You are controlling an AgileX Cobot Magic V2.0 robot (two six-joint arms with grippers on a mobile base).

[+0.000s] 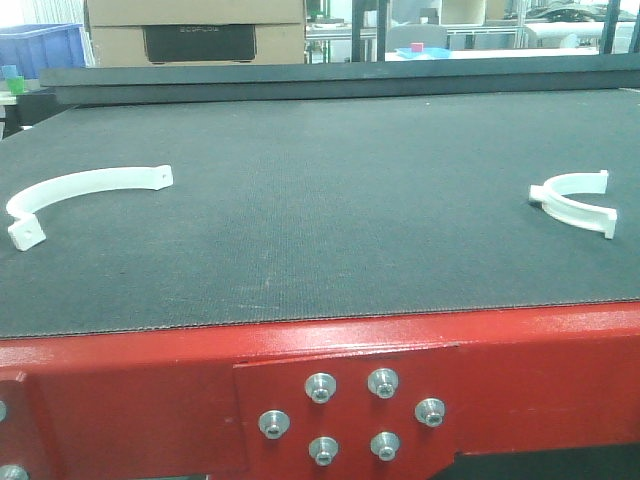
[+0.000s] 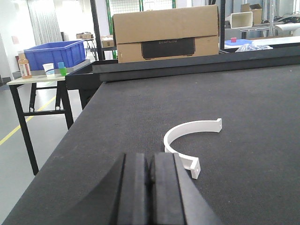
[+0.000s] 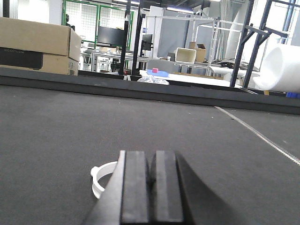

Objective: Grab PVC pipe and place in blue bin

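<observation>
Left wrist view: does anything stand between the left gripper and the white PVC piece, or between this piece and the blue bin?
Nothing visible. Only bare mat lies between the shut left gripper and the PVC piece. The blue bin stands on a separate table beyond the mat's edge; a cup and a bottle stand beside it.

A box sits upper centre, behind the dark counter. A bottle and cup stand at far left.
</observation>
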